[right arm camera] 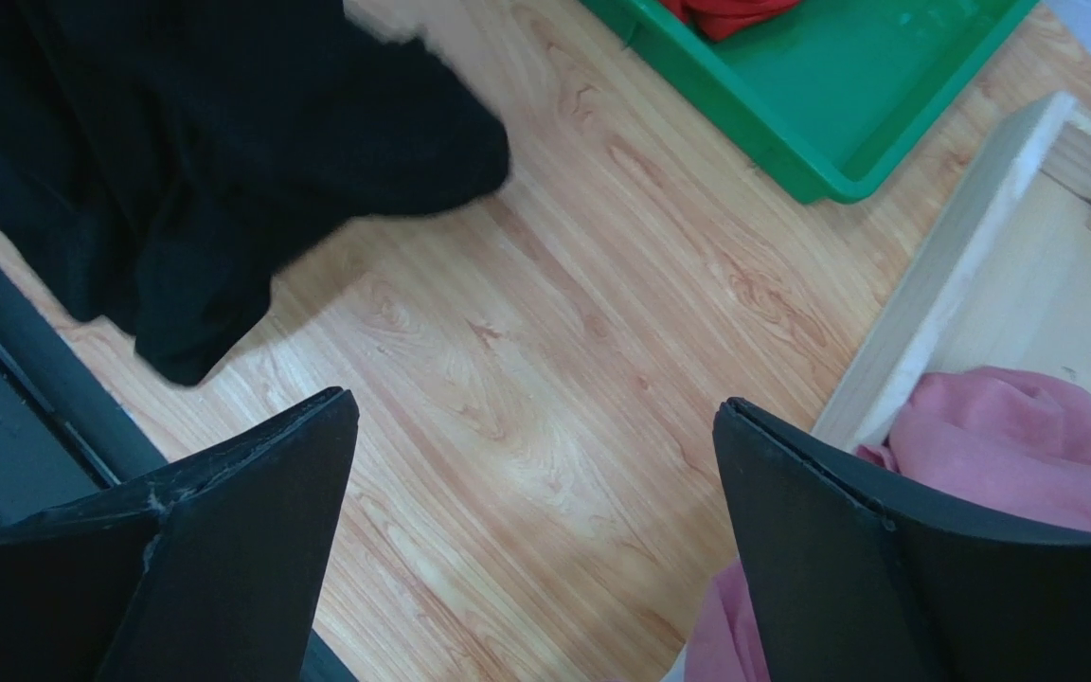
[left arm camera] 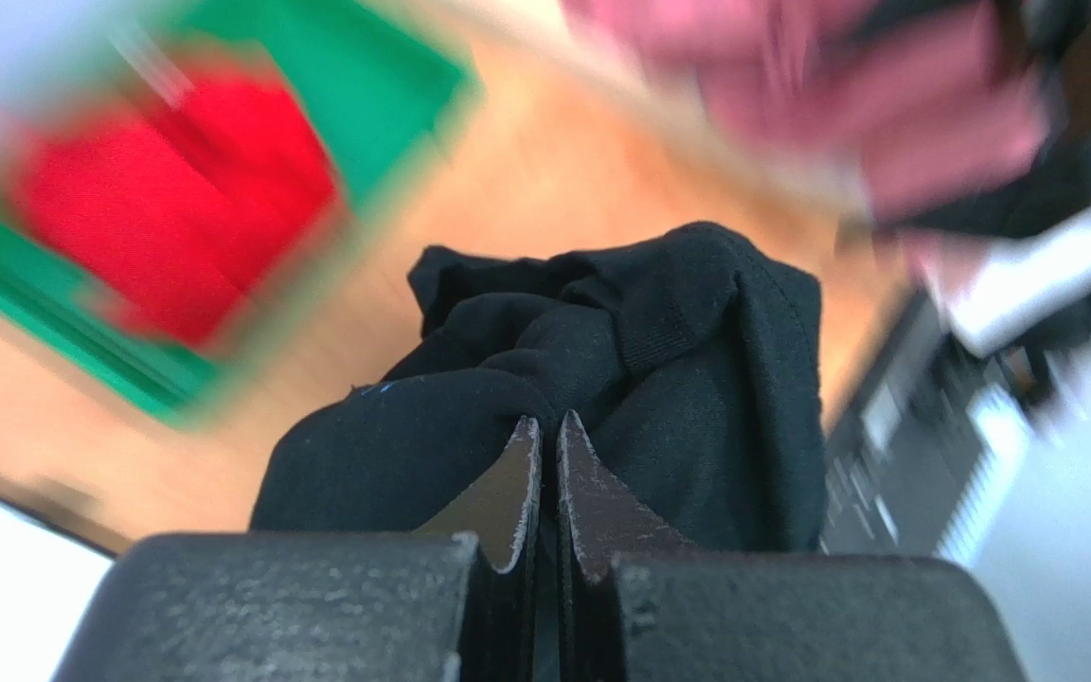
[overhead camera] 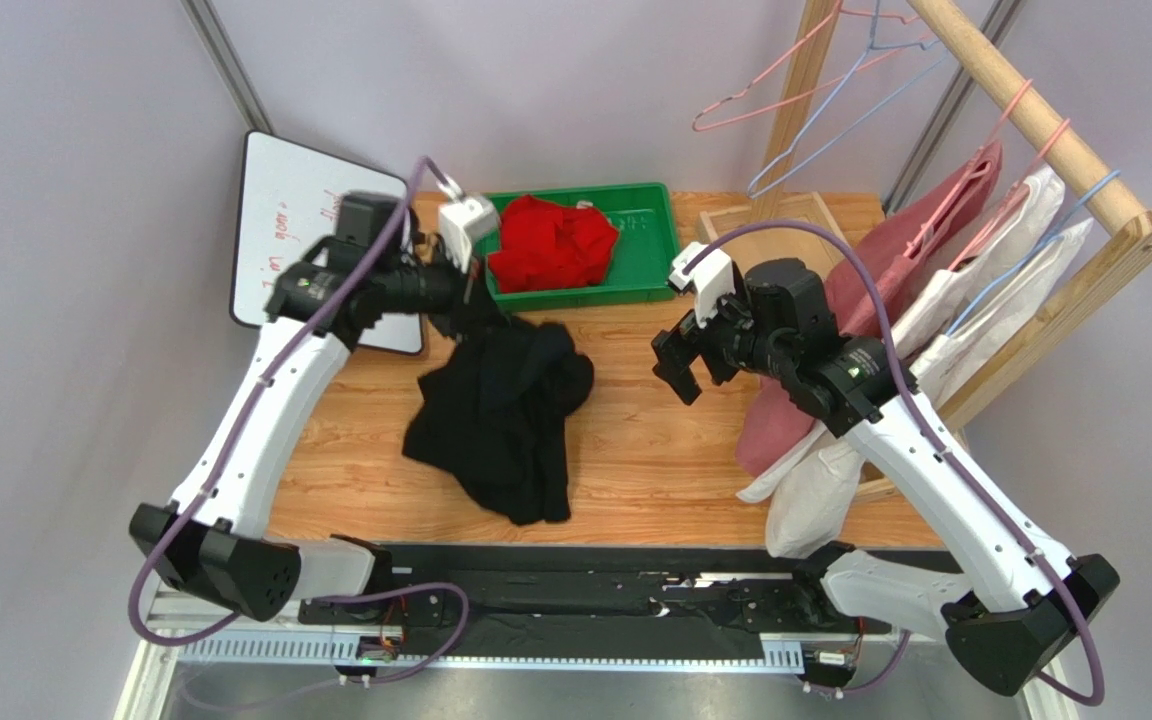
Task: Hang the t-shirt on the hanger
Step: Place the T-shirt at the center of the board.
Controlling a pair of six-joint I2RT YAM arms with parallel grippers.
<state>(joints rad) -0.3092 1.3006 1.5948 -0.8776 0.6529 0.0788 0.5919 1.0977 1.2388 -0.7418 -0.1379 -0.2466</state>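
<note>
The black t-shirt [overhead camera: 507, 413] hangs bunched from my left gripper [overhead camera: 480, 311], its lower part lying on the wooden table. In the left wrist view the left gripper [left arm camera: 546, 426] is shut on a fold of the t-shirt [left arm camera: 679, 355]. No logo or neck tag shows. My right gripper [overhead camera: 680, 368] is open and empty above bare table, to the right of the shirt. In the right wrist view the right gripper [right arm camera: 530, 405] has its jaws wide apart, with the t-shirt [right arm camera: 196, 128] at upper left. The light-blue wire hanger [overhead camera: 808, 149] hangs empty from the rack at the back right.
A green tray [overhead camera: 642, 225] at the back holds a red garment [overhead camera: 552, 240]. A whiteboard [overhead camera: 289, 225] leans at the back left. The wooden rack [overhead camera: 1048, 128] at right carries an empty pink hanger [overhead camera: 763, 93] and pink and white shirts [overhead camera: 973, 285] close behind my right arm.
</note>
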